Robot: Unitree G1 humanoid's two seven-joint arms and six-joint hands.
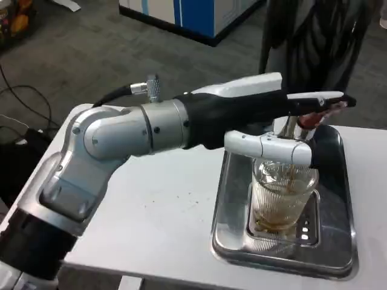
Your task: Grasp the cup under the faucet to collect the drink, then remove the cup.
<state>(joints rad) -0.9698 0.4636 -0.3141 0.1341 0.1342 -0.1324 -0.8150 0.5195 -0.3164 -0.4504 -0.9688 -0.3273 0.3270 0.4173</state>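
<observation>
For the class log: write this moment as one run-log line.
phase: filling | left hand: reaches over the cup, hold unclear | cup: on tray, partly filled with brown drink | stream: running into cup

Clear ribbed cup (283,199), upright on the grate of the steel drip tray (338,254), under the faucet (291,128), part-filled with brown drink (275,217), a thin stream running in.
</observation>
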